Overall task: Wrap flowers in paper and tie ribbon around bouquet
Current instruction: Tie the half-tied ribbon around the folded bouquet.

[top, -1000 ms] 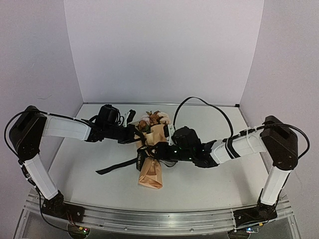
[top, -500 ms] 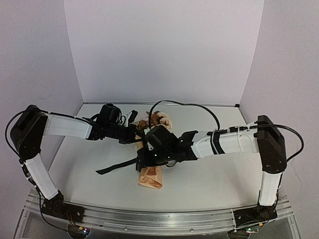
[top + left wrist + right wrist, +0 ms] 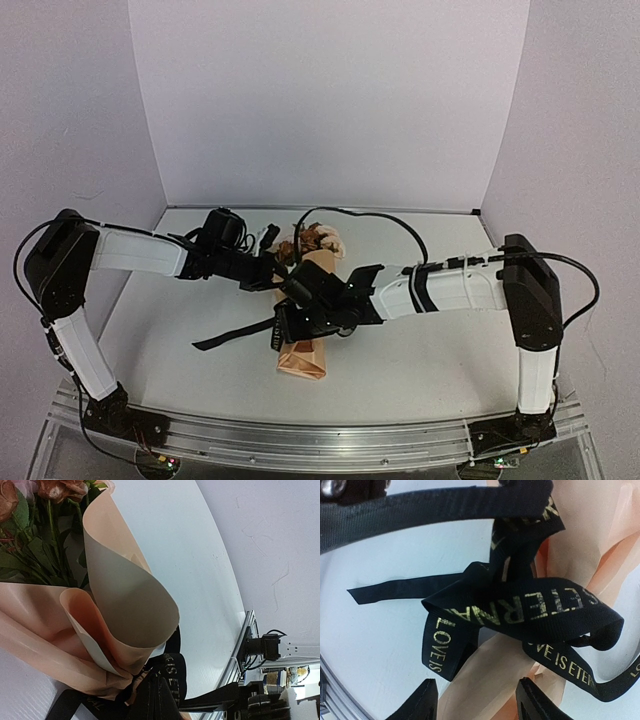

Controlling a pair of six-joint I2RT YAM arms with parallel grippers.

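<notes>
Hovering over the knotted ribbon (image 3: 520, 605), your right pincer (image 3: 477, 702) had its jaws standing apart, gripping nothing. The bouquet (image 3: 303, 350) lay on the counter (image 3: 430, 360) midway between the arms, flowers (image 3: 315, 240) toward the back wall, ribbon looped round its waist, one end trailing left. Your left pincer (image 3: 268, 268) sat clamped tight by the bouquet's waist; what it pinched, I couldn't tell.

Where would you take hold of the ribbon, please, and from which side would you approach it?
On the ribbon, I'd take the loose tail lying flat on the table left of the bouquet. Come straight down from above, pinching across its width: there it is a single strand, clear of the tangled loops.
</notes>
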